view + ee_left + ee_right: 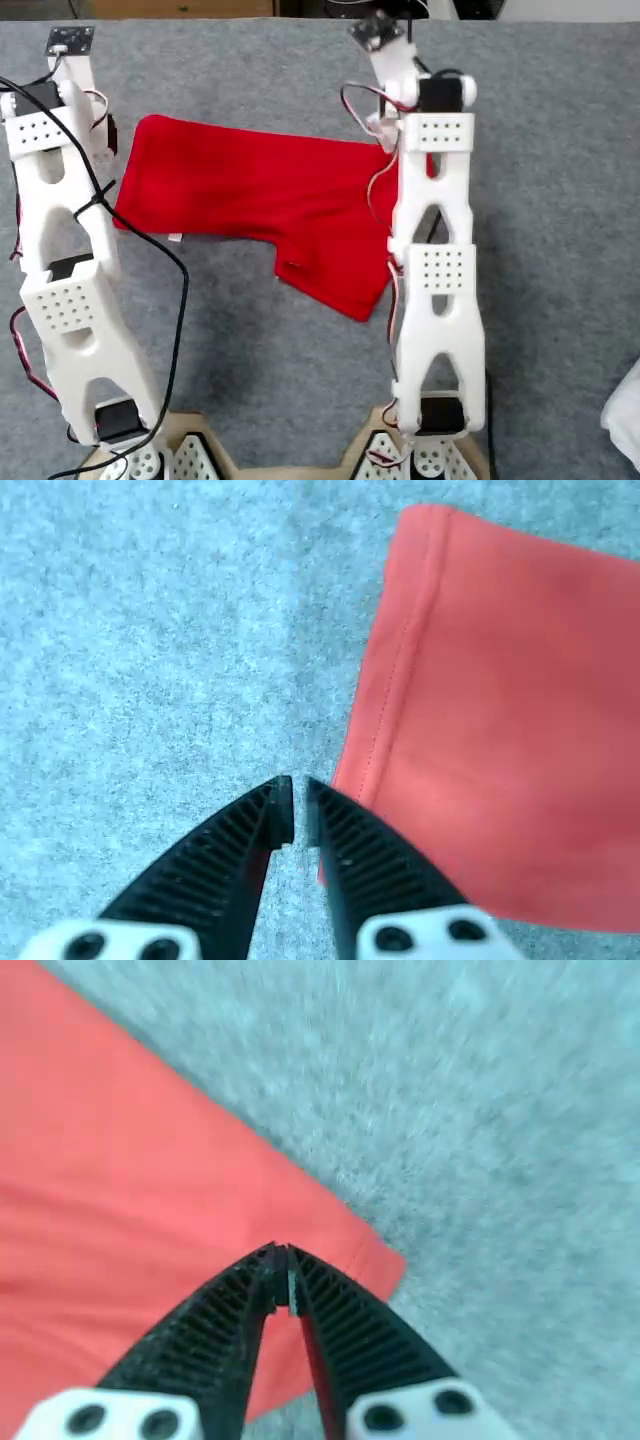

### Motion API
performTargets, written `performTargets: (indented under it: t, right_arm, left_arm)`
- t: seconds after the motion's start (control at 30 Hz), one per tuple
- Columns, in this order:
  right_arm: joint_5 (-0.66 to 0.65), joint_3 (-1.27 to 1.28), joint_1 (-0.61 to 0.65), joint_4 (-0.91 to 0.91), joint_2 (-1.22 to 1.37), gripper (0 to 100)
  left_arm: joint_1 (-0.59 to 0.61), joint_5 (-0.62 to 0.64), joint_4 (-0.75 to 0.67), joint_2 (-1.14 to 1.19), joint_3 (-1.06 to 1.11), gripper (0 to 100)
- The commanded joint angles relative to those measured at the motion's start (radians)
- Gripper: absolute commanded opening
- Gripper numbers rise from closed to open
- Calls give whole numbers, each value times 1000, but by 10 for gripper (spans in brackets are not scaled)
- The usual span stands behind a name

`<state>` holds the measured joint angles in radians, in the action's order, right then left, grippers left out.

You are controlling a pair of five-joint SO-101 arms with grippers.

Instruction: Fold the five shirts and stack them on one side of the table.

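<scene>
Left gripper point(298, 810): my two black ribbed jaws are drawn almost together, with a hairline gap at the tips and nothing between them. It hangs over bare grey table cover, just beside the stitched left edge of the red shirt point(500, 730) and not touching it.

Right gripper point(281, 1282): jaws closed tip to tip. It sits over the shirt point(130, 1210) close to its right corner, where the cloth gives way to grey cover. I see no fold of cloth caught in the tips, but I cannot tell if they touch the fabric beneath.

Red shirt point(260, 195), high view: it lies flat across the middle of the table point(560, 250), between my two arms. It runs from my left arm point(60, 250) to under my right arm point(435, 260), which lies across its right end. A flap of it reaches nearward on the right side. A small white tag point(178, 238) shows at its near left edge.

Something white point(625, 415) lies at the near right edge of the table, well apart from the shirt; I cannot tell what it is.
</scene>
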<state>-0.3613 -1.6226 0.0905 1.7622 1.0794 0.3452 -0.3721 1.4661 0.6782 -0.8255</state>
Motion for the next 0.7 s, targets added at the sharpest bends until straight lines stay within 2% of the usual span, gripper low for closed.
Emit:
performTargets:
  t: [0.0, 0.17, 0.37, 0.43, 0.53, 0.67]
  right_arm:
    - [64, -27, -2, 25, -177, 11]
    - [100, 113, -31, 26, -278, 72]
    - [80, 550, -10, 26, -542, 80]
    - [12, 739, 10, 26, -690, 80]
    - [-124, 995, 48, 18, -905, 80]
    - [-298, 1285, 76, -25, -1113, 80]
  left_arm:
    - [8, 51, 2, -22, -28, 141]
    - [20, 77, 29, 93, -129, 173]
    - [0, 63, 230, 206, -319, 175]
    - [-21, 15, 292, 217, -384, 174]
    - [-43, 6, 296, 203, -402, 174]
    - [-87, -6, 298, 99, -279, 174]
